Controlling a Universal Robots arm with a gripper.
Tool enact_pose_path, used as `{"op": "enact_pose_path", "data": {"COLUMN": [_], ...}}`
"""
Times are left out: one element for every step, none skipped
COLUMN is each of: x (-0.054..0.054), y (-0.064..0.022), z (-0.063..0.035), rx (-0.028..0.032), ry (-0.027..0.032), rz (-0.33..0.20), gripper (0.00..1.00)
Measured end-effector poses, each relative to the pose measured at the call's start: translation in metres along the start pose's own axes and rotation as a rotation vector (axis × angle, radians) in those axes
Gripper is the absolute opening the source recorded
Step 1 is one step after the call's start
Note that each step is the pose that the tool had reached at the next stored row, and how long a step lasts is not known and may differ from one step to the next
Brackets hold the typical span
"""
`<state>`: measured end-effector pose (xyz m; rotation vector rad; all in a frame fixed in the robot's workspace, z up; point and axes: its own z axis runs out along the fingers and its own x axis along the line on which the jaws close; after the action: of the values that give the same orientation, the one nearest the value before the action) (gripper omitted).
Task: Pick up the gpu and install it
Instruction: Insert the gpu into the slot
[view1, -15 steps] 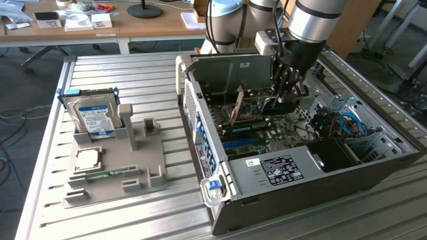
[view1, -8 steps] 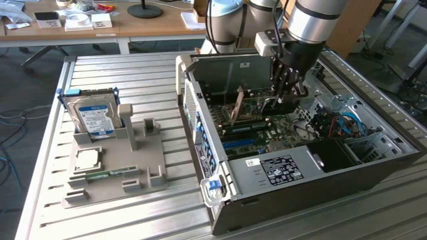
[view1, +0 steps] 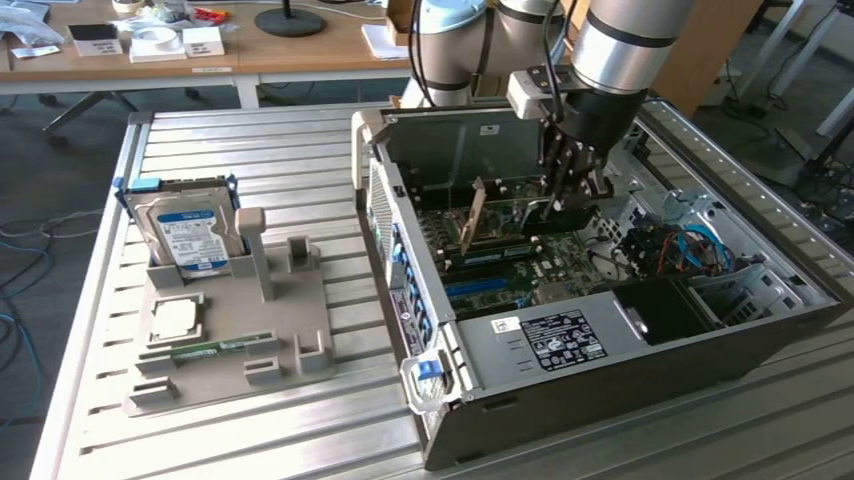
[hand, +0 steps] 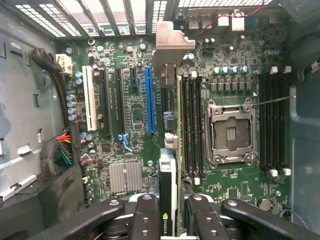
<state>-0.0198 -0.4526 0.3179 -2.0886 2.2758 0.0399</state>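
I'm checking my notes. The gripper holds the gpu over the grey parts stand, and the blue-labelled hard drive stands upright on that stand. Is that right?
One thing is wrong: the gripper holds the gpu inside the computer case, over the motherboard, as the wrist view shows. The blue-labelled hard drive does stand upright on the grey parts stand.

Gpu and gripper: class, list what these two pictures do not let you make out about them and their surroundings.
- The gpu, wrist view: seen edge-on, so its faces, its contact edge and whatever lies under it are hidden; seated or not, cannot tell.
- The gripper, wrist view: its body is cut off by the picture's edge.
- The hard drive, exterior view: label print too small to read.
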Motion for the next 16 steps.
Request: {"op": "enact_pose_path", "data": {"x": [0.0000,0.0000,0.0000,0.0000,0.0000,0.0000,0.0000,0.0000,0.0000,0.0000,0.0001,0.0001,0.0002,0.0002,0.0002,0.0002], "y": [0.0000,0.0000,0.0000,0.0000,0.0000,0.0000,0.0000,0.0000,0.0000,0.0003,0.0008,0.0014,0.0019,0.0024,0.0025,0.0026], "z": [0.0000,0.0000,0.0001,0.0001,0.0001,0.0001,0.0001,0.0001,0.0001,0.0002,0.0002,0.0002,0.0003,0.0004,0.0005,0.0006], "rx": [0.0000,0.0000,0.0001,0.0001,0.0001,0.0001,0.0001,0.0000,0.0001,0.0001,0.0002,0.0001,0.0002,0.0002,0.0001,0.0000], "ry": [0.0001,0.0001,-0.0002,-0.0002,-0.0001,-0.0001,-0.0002,-0.0002,-0.0001,-0.0001,-0.0001,-0.0001,-0.0002,-0.0001,-0.0003,-0.0002], "rz": [0.000,0.000,0.000,0.000,0.000,0.000,0.000,0.000,0.000,0.000,0.000,0.000,0.000,0.000,-0.001,-0.004], "gripper": [0.27,0.27,0.27,0.27,0.27,0.27,0.27,0.27,0.27,0.27,0.27,0.27,0.27,0.27,0.27,0.27]}}
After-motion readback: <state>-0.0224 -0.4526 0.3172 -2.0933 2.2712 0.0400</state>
